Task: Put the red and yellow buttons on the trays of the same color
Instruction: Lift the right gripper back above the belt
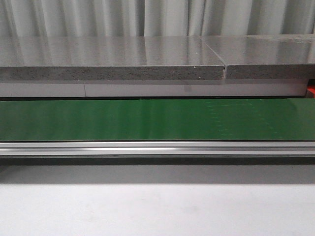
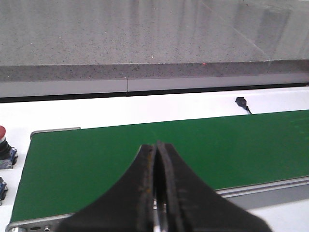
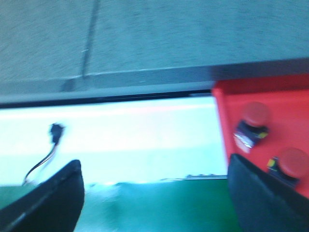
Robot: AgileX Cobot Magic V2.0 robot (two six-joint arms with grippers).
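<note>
Long green conveyor belt [image 1: 147, 119] ran bare across the front view, no buttons on it, grey stone ledge [image 1: 113, 59] behind. Left gripper [image 2: 157, 193] hung over the belt with dark fingers pressed together, holding nothing. Right gripper [image 3: 154, 193] stood spread wide, empty, near the red plastic tray [image 3: 227, 104], which already held two red-capped push buttons [image 3: 255, 113]. Another red-capped button [image 2: 2, 133] sat off the belt's end in the left wrist view. Best course, in my judgement: wait, and spread the left fingers before any descent. Right wrist view was blurred; no yellow tray or yellow button visible anywhere.
</note>
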